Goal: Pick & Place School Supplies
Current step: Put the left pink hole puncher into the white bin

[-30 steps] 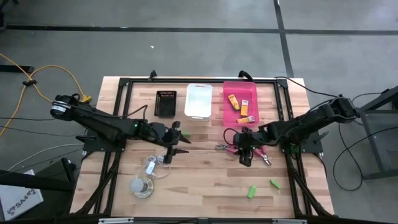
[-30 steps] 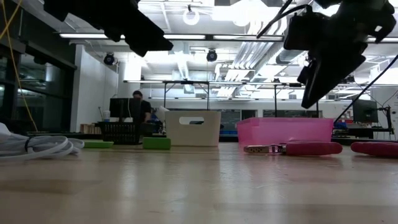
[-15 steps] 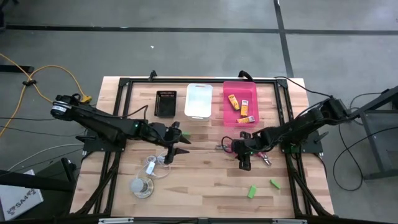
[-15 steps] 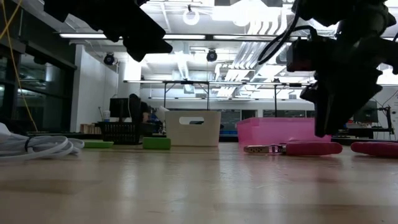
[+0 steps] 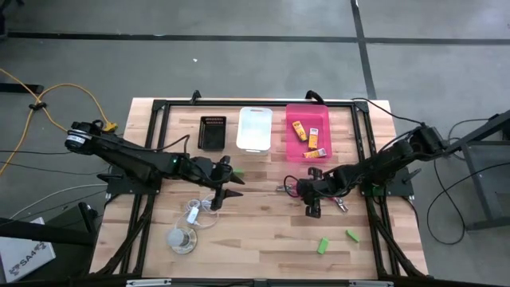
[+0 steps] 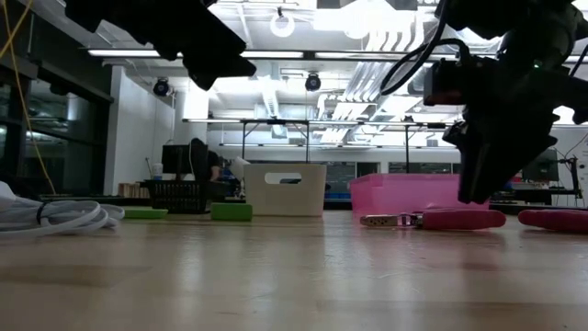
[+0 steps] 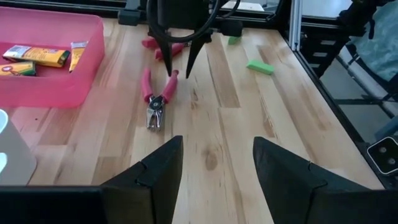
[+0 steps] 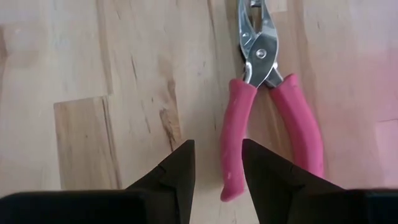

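Note:
A pink-handled tool (image 8: 268, 118) lies flat on the table, metal head away from my right gripper (image 8: 217, 167). That gripper hovers open just above the free end of one handle, fingers slanting down (image 7: 179, 68); the low view shows its tips clear of the table (image 6: 478, 188). A second pink-handled tool (image 5: 340, 204) lies beside it to the right. Yellow-orange packets (image 7: 37, 57) lie in the pink bin (image 5: 307, 131). Two green pieces (image 5: 323, 245) (image 5: 351, 234) lie near the front right. My left gripper (image 5: 225, 194) waits open above mid-table, left of centre.
A white bin (image 5: 255, 129) and a black basket (image 5: 212, 132) stand at the far edge, left of the pink bin. A coiled white cord (image 5: 195, 214) and a pale disc (image 5: 182, 239) lie front left. Another green piece (image 5: 237, 170) sits by my left gripper.
My right gripper has come down toward the pink-handled tool and tipped steeper, its fingers pointing more nearly straight down; over the last half second it has held still. The tools have not moved.

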